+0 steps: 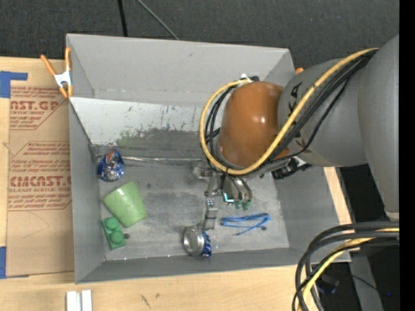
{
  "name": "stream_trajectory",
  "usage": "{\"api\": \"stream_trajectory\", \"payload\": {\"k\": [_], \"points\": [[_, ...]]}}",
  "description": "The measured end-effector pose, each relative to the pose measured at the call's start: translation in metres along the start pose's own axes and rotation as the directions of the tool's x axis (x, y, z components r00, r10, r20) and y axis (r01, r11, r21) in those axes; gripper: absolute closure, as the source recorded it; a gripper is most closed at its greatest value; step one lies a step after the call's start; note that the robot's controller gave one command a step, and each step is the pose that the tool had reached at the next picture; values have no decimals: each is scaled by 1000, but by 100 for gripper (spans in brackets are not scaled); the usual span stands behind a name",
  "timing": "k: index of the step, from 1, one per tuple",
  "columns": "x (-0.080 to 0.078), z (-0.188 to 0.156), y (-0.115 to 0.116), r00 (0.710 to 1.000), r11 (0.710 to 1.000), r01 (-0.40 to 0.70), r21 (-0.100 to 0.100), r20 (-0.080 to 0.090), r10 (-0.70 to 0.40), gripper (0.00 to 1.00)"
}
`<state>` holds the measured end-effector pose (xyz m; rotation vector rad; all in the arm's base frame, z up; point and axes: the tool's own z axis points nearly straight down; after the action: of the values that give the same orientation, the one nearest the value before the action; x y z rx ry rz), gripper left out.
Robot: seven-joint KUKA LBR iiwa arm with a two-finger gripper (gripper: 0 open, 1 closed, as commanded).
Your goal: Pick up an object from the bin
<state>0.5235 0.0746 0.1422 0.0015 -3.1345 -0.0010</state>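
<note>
My gripper (225,194) hangs under the arm's orange cover, low over the bin floor right of the middle. A thin blue wire-like thing (246,222) lies just in front of it to the right. A small crushed silver and blue can (196,241) lies in front of it to the left, near the front wall. A small green and teal bit (244,204) sits right at the gripper's lower edge; I cannot tell whether it is held or lying on the floor.
Along the left wall lie a crumpled blue and silver wrapper (110,166), a light green cup (126,203) on its side and a small dark green block-like thing (115,233). The arm with its cables covers the bin's right side.
</note>
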Motion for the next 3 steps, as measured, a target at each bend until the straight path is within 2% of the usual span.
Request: {"api": "stream_trajectory", "payload": {"k": [1,2,3], "points": [[36,63,-20,953,953,303,4,12,-303,0],[36,63,-20,953,953,302,4,9,-302,100],[19,65,64,976,976,216,0,13,-216,100]]}}
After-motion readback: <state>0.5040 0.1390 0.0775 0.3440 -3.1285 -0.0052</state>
